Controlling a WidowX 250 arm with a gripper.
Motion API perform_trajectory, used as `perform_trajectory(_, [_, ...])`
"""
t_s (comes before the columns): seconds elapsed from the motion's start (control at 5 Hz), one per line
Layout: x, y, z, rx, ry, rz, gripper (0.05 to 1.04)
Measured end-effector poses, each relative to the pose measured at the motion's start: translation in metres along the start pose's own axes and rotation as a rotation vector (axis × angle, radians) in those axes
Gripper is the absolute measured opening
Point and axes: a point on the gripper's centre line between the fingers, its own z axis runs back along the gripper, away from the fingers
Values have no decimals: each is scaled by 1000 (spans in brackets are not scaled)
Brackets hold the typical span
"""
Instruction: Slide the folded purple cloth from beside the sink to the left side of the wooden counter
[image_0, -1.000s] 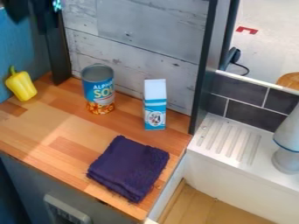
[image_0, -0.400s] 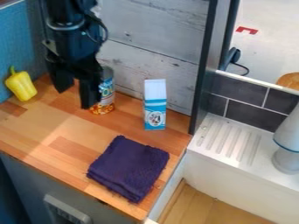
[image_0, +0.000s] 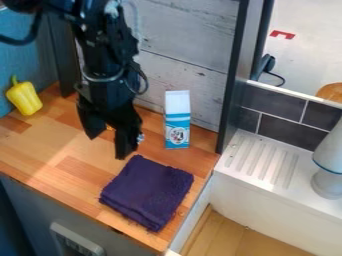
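The gripper (image_0: 107, 146) hangs over the wooden counter, up and to the left of the folded dark purple cloth (image_0: 148, 192). Its two fingers stand apart, with nothing seen between them but counter and a small bit of orange behind. The arm hides nearly all of the soup can. Right of the gripper, a blue and white carton (image_0: 177, 120) stands upright near the back wall. A yellow pepper toy (image_0: 24, 97) leans at the far left, by the blue wall.
A dark post (image_0: 232, 75) rises at the counter's right back corner. Beyond it are a white ridged sink ledge (image_0: 262, 156) and a grey-white object (image_0: 328, 162) standing on it. The wooden counter (image_0: 40, 150) ends in a front edge at lower left.
The arm has come in from the upper left, moving down and right toward the cloth, and now covers the can. Cloth, carton and pepper have stayed in place.
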Motion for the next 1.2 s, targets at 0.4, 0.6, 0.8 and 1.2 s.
perform_trajectory(0.4, [16, -30, -40, -17, -20, 10, 1005])
perform_trajectory(0.6, [20, -35, -60, -30, -28, 3, 1005])
perform_trajectory(0.8, [21, -37, -72, -30, -43, -1, 1005])
perform_trajectory(1.2, [8, -34, -97, -61, -43, -9, 1005])
